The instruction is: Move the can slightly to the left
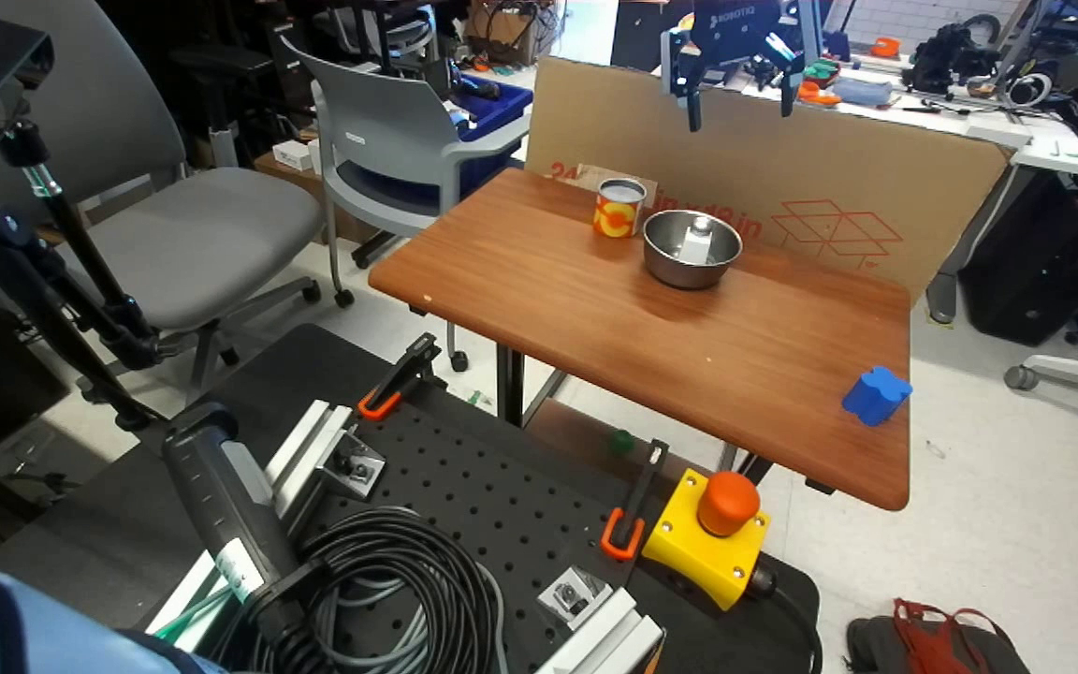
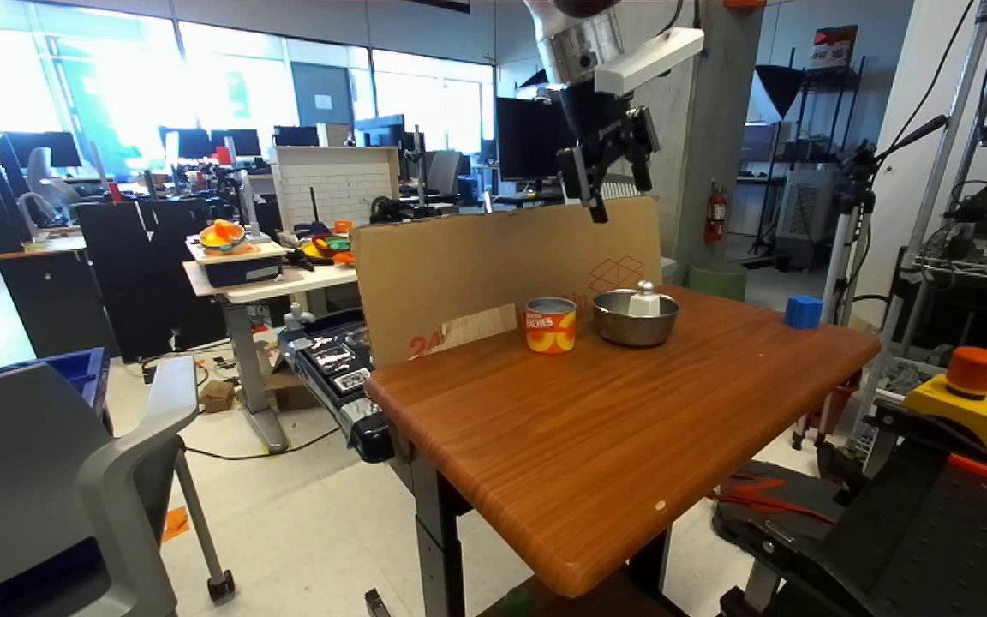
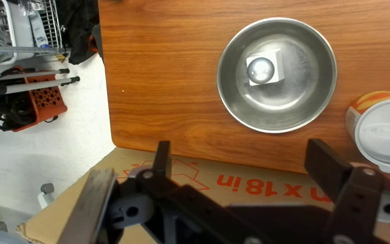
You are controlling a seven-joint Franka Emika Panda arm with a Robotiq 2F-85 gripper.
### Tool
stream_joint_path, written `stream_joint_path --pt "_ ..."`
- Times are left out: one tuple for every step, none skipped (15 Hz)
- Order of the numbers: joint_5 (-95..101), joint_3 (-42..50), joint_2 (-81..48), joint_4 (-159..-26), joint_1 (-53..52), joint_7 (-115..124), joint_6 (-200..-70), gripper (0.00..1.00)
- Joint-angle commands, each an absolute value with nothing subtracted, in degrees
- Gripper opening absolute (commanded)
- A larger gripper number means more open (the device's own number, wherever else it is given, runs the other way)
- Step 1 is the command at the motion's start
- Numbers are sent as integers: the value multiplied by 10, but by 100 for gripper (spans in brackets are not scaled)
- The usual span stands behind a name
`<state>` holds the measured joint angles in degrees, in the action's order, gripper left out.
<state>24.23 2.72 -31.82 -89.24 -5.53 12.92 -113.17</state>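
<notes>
The hand (image 3: 238, 150) is spread wide, with nothing between its fingers (image 1: 694, 110). In both exterior views it hangs high, roughly above the far edge of the worktop (image 1: 548, 281), up and to the right of the can (image 1: 618, 208); I take the present step to be the reach, the move itself not yet begun. The can stands upright near that far edge, close to the cardboard (image 1: 595, 103) and just left of the bowl (image 1: 675, 270). The wrist view shows a narrow strip of wood between can and bowl, and places the can outside the span of the fingers.

So go left at this height first, and lower only once the fingers straddle the can evenly. They part roughly along the line from can to bowl, so one will probably have to drop into that strip: bring it down slowly, hugging the can, or the bowl may be nudged and the white block (image 3: 276, 64) inside it shifted. Mind the cardboard on the far side too. Squeeze square across the can's middle, since round sides could roll under a lopsided grip. A short carry, low and level, should do; set the base flat before letting go. Left in the exterior views leads away from the bowl, which suits. The blue block (image 1: 877, 395), toward the right end, looks too far off to matter.
</notes>
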Motion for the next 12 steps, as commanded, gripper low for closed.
stream_joint_path --pt "250 42 -384 -814 -72 121 -1077 100" --pt "249 44 -399 -800 -74 119 -1065 100" --pt "249 45 -411 -788 -76 117 -1056 100" --pt "248 45 -423 -775 -77 114 -1048 100" --pt "247 46 -435 -763 -79 112 -1041 100" --pt "246 46 -447 -750 -80 109 -1031 100" --pt "244 46 -457 -739 -80 105 -1023 100" --pt "244 46 -466 -729 -82 100 -1014 100" --pt "244 45 -475 -719 -83 96 -1006 100" --pt "244 45 -485 -709 -84 91 -999 100" --pt "243 45 -496 -696 -86 90 -989 100" --pt "243 46 -504 -686 -88 86 -982 100"
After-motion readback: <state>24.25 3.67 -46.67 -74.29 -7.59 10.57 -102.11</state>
